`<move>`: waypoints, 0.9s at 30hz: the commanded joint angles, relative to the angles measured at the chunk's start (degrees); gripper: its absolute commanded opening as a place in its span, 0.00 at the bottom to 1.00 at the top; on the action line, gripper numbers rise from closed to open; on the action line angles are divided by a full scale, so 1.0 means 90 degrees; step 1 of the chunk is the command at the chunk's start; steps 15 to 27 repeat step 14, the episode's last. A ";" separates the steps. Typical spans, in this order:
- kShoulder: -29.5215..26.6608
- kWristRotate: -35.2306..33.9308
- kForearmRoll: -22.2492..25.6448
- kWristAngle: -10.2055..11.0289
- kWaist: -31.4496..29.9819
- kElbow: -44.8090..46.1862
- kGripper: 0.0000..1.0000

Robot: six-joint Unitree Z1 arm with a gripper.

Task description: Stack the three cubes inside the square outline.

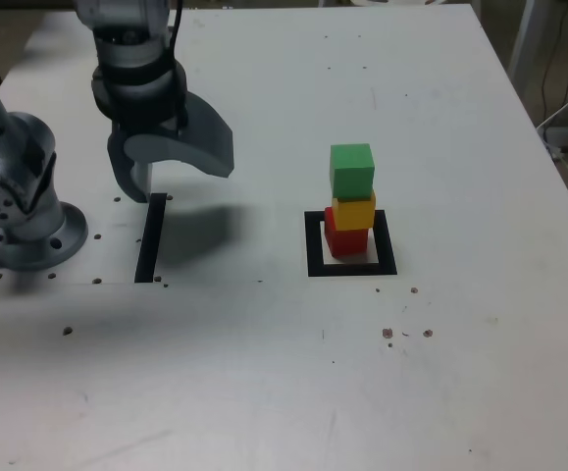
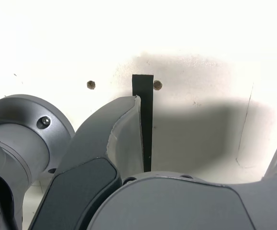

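1. With jaws spread wide and nothing between them, the gripper (image 1: 171, 169) hangs over the white table (image 1: 264, 373), pointing down near the arm's base (image 1: 24, 221).
2. Directly under the gripper: the straight black strip (image 1: 151, 240). In the wrist view the strip (image 2: 145, 120) runs beside one finger (image 2: 124, 139); can't tell if they touch.
3. The three cubes sit well apart from the gripper, toward the exterior view's right, all stacked in one column.
4. Order: red cube (image 1: 345, 238) at the bottom, yellow cube (image 1: 354, 211) on it, green cube (image 1: 351, 171) on top. Upper two look slightly offset from the red one.
5. Red cube stands inside the square outline (image 1: 315, 245), on its white centre.
6. Cubes and outline are not visible in the wrist view.
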 commanded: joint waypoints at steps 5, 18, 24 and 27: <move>-0.0075 0.0007 -0.0011 0.0028 -0.0002 -0.0010 1.00; -0.0173 0.0007 -0.0011 0.0028 -0.0002 0.0007 1.00; -0.0173 0.0007 -0.0011 0.0028 -0.0002 0.0007 1.00; -0.0173 0.0007 -0.0011 0.0028 -0.0002 0.0007 1.00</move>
